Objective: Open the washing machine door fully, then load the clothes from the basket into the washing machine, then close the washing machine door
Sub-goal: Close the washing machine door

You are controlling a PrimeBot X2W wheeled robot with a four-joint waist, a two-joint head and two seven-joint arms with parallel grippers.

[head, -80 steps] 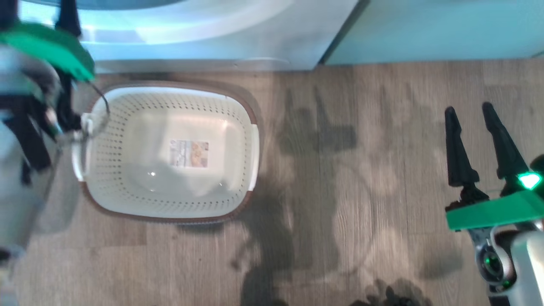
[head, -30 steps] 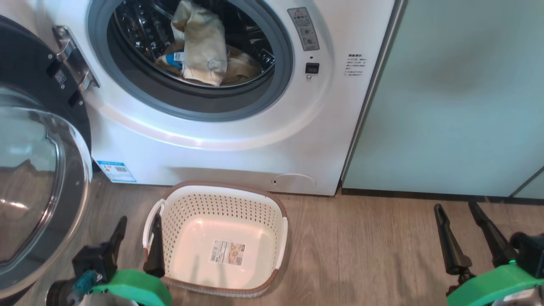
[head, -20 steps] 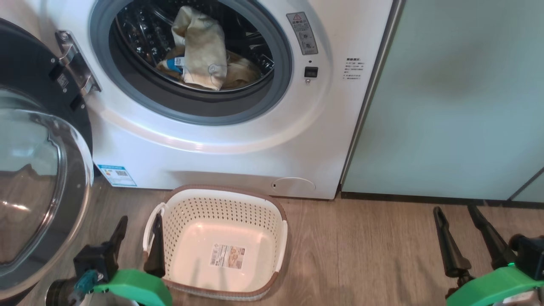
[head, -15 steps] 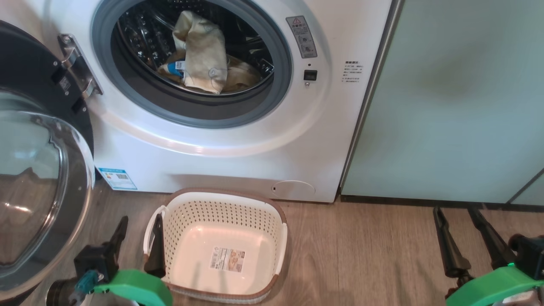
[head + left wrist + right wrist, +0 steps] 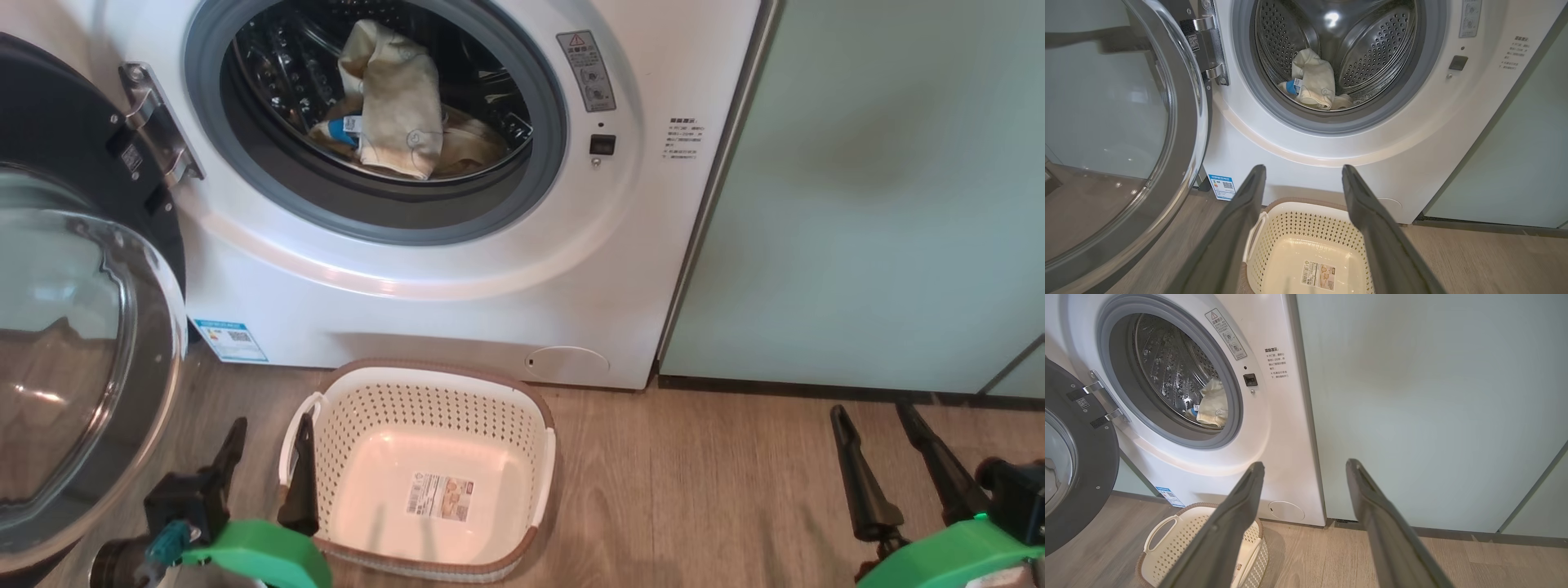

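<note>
The white washing machine (image 5: 457, 286) has its round black door (image 5: 73, 343) swung wide open to the left, glass bowl facing me. Pale yellow clothes (image 5: 392, 102) with a blue part lie inside the steel drum; the clothes (image 5: 1312, 81) show low in the drum in the left wrist view. The cream basket (image 5: 424, 392) stands on the floor before the machine, holding nothing but its label sticker. My left gripper (image 5: 265, 429) is open in the air, above and short of the basket. My right gripper (image 5: 873, 412) is open over bare floor at the lower right.
Pale green cabinet doors (image 5: 882, 196) stand right of the machine. Wood floor (image 5: 702, 490) stretches between the basket and my right gripper. The open door juts out over the floor on the left, close to my left arm.
The head camera has tilted up from the floor to the machine front. Both grippers stay open; nothing among the things has moved.
</note>
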